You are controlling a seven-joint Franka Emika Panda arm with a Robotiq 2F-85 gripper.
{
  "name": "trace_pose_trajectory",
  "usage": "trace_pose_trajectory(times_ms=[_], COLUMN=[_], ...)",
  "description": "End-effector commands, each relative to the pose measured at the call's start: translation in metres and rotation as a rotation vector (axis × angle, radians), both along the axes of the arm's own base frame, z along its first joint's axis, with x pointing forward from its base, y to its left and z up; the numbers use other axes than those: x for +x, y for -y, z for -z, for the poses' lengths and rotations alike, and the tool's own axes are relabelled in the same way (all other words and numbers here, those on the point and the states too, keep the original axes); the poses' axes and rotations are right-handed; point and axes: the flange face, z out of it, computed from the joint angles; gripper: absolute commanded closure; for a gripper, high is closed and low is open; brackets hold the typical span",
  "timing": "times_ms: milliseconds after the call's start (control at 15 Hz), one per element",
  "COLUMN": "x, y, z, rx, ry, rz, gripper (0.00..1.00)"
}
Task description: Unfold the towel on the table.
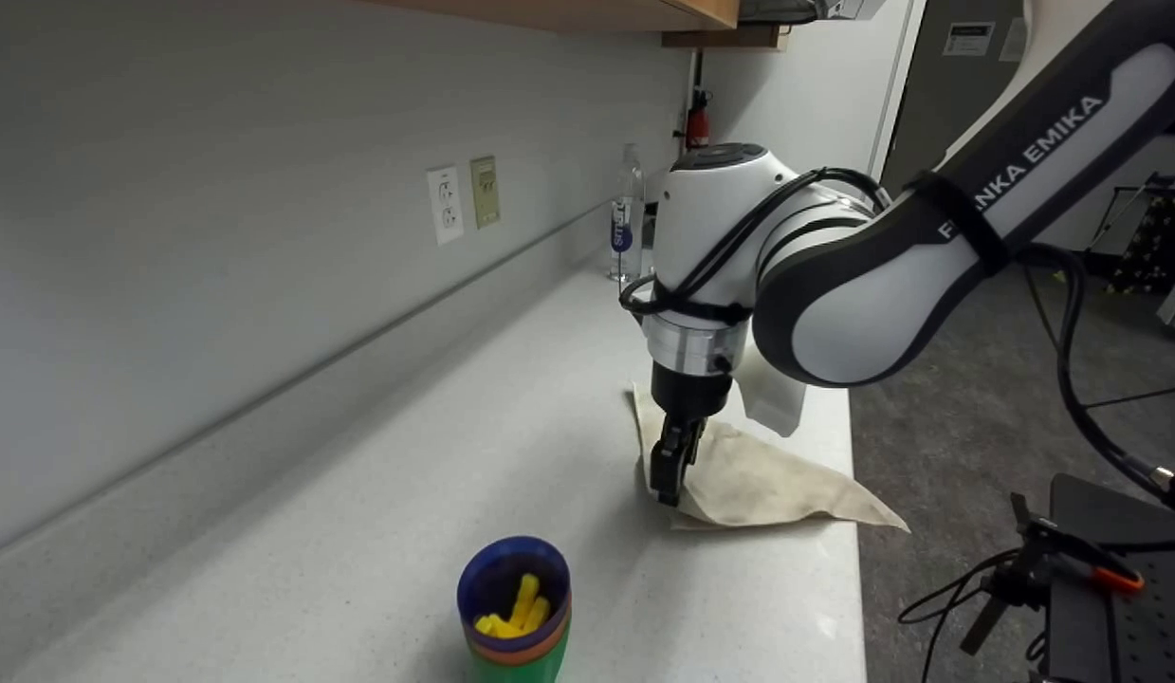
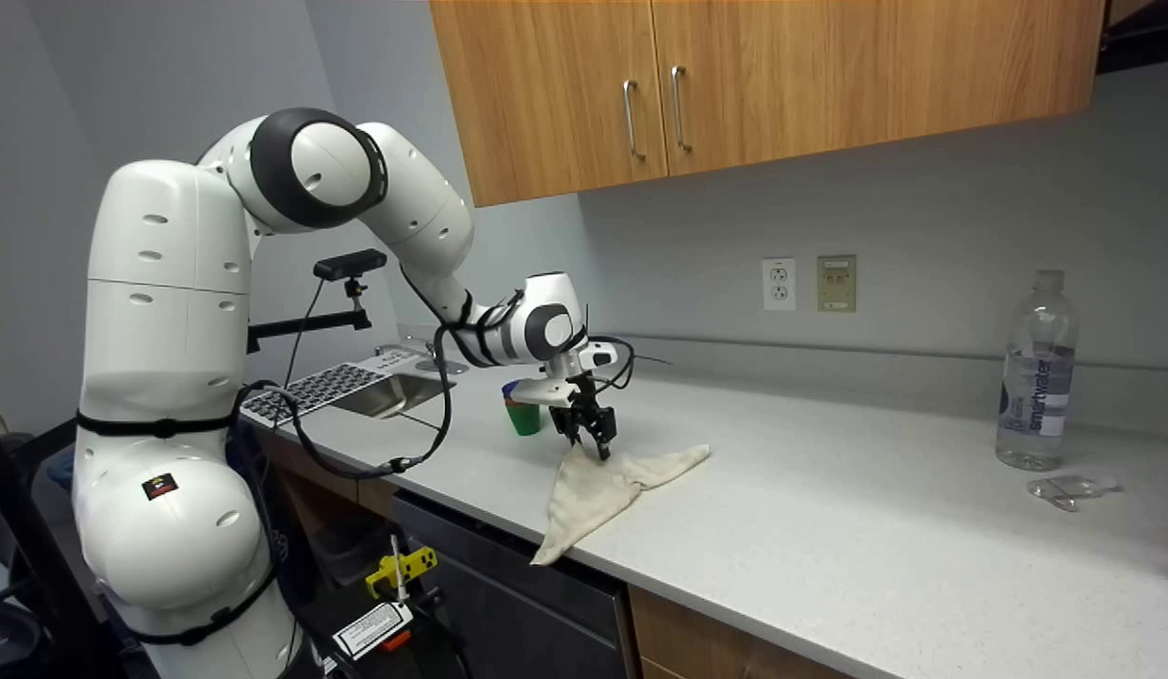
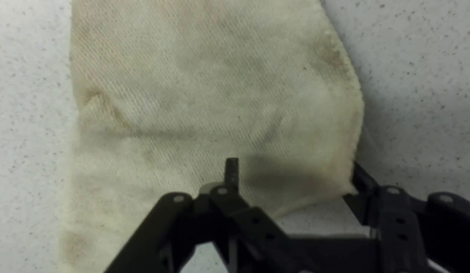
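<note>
A Franka Emika arm [image 1: 862, 313] angles down from the upper right of an exterior view over a white surface [image 1: 359, 531], its tool [image 3: 293, 168] pointed at a beige towel [image 1: 772, 479] right of center. The towel lies creased and uneven on the surface, one corner jutting past the edge, above the gray floor [image 1: 928, 446]. In an exterior view, the towel [image 2: 593, 495] occupies the lower center, with another corner stretched toward the right.

The wrist view shows the tool's two fingers [image 3: 231, 172] apart, one at lower center over the cloth, the other at lower right beside the towel's corner; whether they touch there cannot be told. Faint brownish stains mark the weave.

At the bottom center of an exterior view, yellow pieces [image 1: 528, 602] sit inside what appears to be a stack of blue, orange and green cups [image 1: 525, 669].

A clear bottle [image 2: 1036, 377] labeled "smartwater" stands upright at the far right of an exterior view, a transparent item [image 2: 1074, 488] lying near its base. A steel sink [image 2: 390, 394] is set into the surface left of center, while wood cabinets [image 2: 781, 85] hang across the top, higher than a wall outlet [image 2: 779, 285].
</note>
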Motion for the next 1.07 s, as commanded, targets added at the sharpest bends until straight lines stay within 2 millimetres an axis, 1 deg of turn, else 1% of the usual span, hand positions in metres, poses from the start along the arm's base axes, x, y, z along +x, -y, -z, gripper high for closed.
trace_pose_trajectory(times_ms=[0,133,333,467,533,600,667,800,1000], x=[0.0,0.0,0.001,0.001,0.001,-0.001,-0.002,-0.004,-0.009], y=[0.005,0.009,0.013,0.015,0.015,0.01,0.008,0.004,-0.004], z=[-0.003,-0.002,-0.002,-0.002,-0.002,-0.004,-0.007,-0.014,-0.03], rx=[-0.042,-0.054,-0.058,-0.068,-0.055,-0.043,-0.046,-0.04,-0.023], ry=[-0.016,-0.025,-0.043,-0.044,-0.052,-0.055,-0.05,-0.05,-0.059], rz=[0.044,0.06,0.086,0.093,0.097,0.096,0.088,0.074,0.057], gripper=[0.63,0.76,0.99,1.0,0.72,0.74,0.7,0.57,0.33])
